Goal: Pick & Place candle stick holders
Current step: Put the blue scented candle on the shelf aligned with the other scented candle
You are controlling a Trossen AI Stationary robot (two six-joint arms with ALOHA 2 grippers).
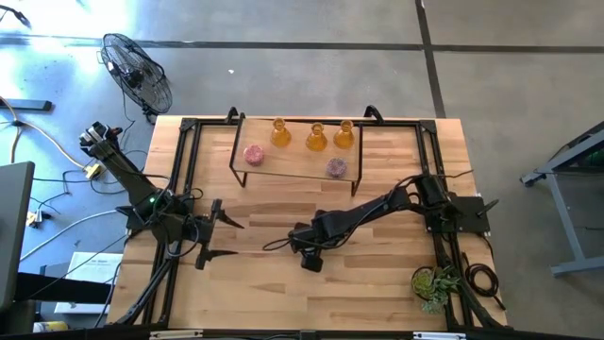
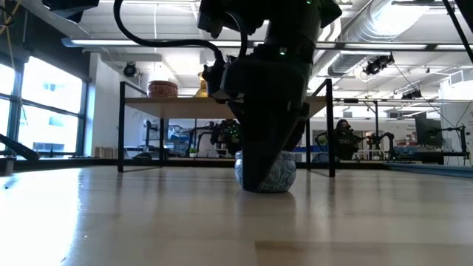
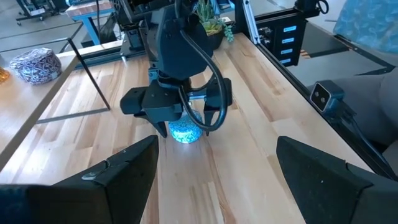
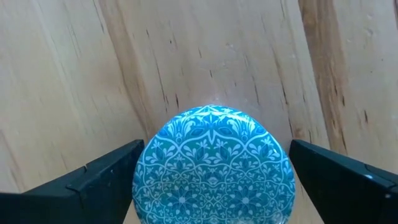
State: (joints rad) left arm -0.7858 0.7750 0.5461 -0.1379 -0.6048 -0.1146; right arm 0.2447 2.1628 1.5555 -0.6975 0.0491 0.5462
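The light blue round holder [image 4: 214, 168] with a leaf pattern stands on its base on the table [image 1: 377, 293], near the middle; it also shows in the low view [image 2: 279, 176] and the left wrist view [image 3: 185, 132]. My right gripper [image 1: 310, 257] stands over it, pointing down, open around it. Three amber flask holders [image 1: 316, 138], a pink round one [image 1: 254, 154] and a mauve round one [image 1: 336, 168] stand on a raised wooden rack [image 1: 293, 162] at the far side. My left gripper [image 1: 222, 238] is open and empty, to the left of the blue holder. My right gripper has the light blue holder between its two fingers [image 4: 99, 180], one on each of its opposite round sides [image 4: 146, 180]. The fingers come from above, pointing down. The holder stands upright with its base on the table [image 2: 266, 189].
A small green potted plant [image 1: 432, 283] stands at the near right corner. A black frame [image 1: 179, 179] runs along the table's edges. A floor fan [image 1: 137, 71] stands beyond the far left corner. Bare wood lies in front of the rack.
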